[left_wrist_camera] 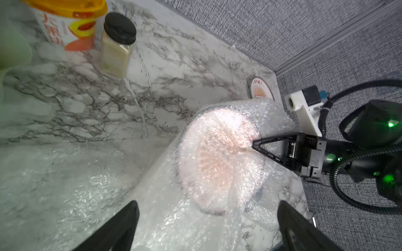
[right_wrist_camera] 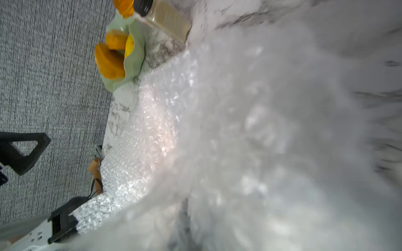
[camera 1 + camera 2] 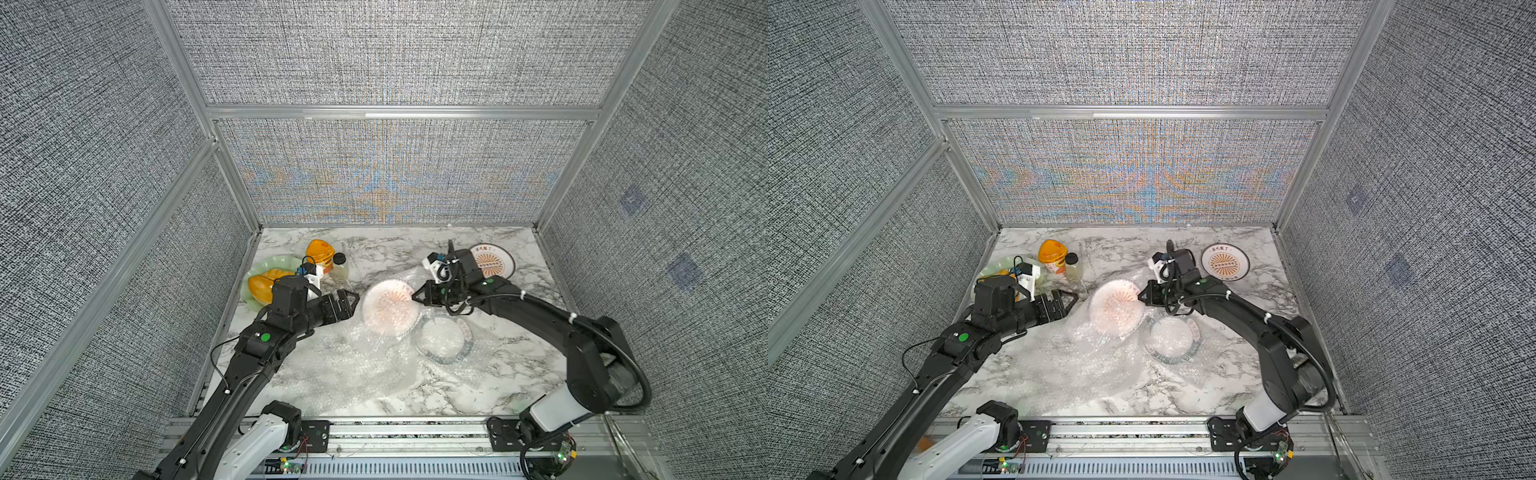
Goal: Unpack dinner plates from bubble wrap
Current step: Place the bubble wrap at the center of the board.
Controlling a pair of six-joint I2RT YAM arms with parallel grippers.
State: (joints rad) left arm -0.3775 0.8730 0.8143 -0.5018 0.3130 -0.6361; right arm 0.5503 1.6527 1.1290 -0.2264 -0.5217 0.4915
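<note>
A dinner plate (image 3: 388,307) (image 3: 1115,307) (image 1: 219,158) with an orange sunburst centre is tilted up off the table, still covered in bubble wrap (image 3: 353,365) (image 3: 1084,357) (image 2: 217,130). My right gripper (image 3: 415,297) (image 3: 1140,296) (image 1: 253,145) is shut on the wrap at that plate's right edge. My left gripper (image 3: 351,307) (image 3: 1069,305) (image 1: 208,205) is open just left of the plate, holding nothing. A second plate (image 3: 442,340) (image 3: 1173,338) with a dark rim band lies flat under wrap. An unwrapped sunburst plate (image 3: 498,259) (image 3: 1225,262) (image 1: 261,89) lies bare at the back right.
A pale green wavy dish (image 3: 270,264) (image 2: 134,54) with orange food sits at the back left. Beside it stand an orange-lidded tub (image 3: 320,253) (image 1: 71,24) and a black-capped bottle (image 3: 340,270) (image 1: 117,47). Loose wrap spreads toward the table's front edge.
</note>
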